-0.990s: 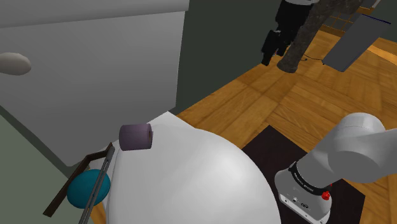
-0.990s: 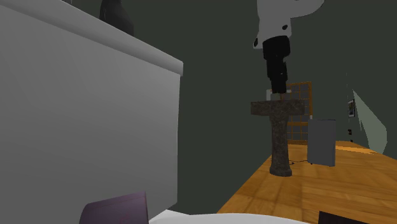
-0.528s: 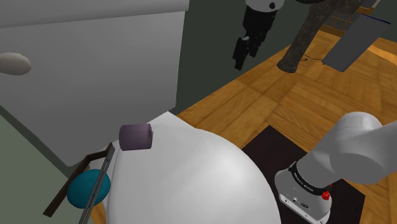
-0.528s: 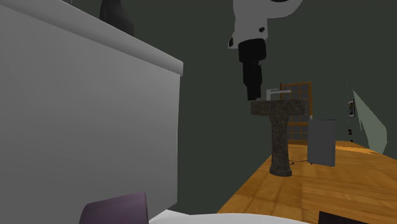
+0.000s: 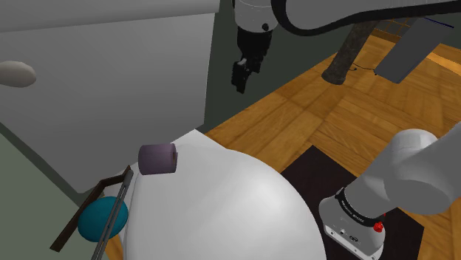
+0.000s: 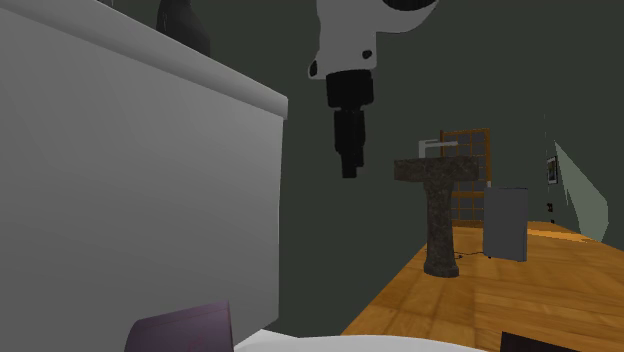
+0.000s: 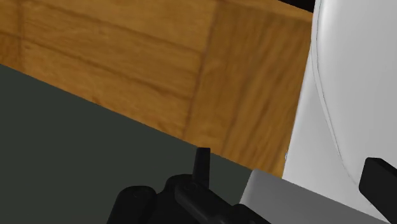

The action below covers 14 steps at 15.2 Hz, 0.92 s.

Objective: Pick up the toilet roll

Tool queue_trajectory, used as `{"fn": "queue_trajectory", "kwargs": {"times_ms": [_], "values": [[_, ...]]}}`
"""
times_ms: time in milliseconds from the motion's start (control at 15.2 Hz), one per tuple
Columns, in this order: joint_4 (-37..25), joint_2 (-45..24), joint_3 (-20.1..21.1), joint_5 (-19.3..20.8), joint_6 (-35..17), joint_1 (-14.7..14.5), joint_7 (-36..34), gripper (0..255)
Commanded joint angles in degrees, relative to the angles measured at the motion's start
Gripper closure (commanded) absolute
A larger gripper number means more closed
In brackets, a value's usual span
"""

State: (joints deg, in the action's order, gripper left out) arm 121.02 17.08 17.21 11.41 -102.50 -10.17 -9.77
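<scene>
Wooden floor [image 5: 295, 111] borders a white rounded surface [image 5: 236, 214], and the mauve toilet roll [image 5: 158, 159] lies at its 10 o'clock edge in the shoulder view. The pincer [image 5: 239, 80] hangs well apart at the roll's 1 o'clock, fingers spread.

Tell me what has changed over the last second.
The gripper swung toward the shoulder view's left, away from the pedestal sink, and dropped slightly. Its jaws stand apart and hold nothing. The purple toilet roll stayed put on the white rounded surface, untouched.
</scene>
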Motion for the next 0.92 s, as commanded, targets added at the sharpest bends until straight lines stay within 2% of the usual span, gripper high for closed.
{"fn": "queue_trajectory", "kwargs": {"times_ms": [0,462,858], "values": [[-2.1,-3.3,2.0,1.8,-0.9,-0.8,-1.0,0],[-10.0,-15.9,8.0,10.3,-2.8,-3.9,-5.0,0],[-17.9,-27.5,11.3,19.4,-2.1,-8.5,-8.3,0]]}}
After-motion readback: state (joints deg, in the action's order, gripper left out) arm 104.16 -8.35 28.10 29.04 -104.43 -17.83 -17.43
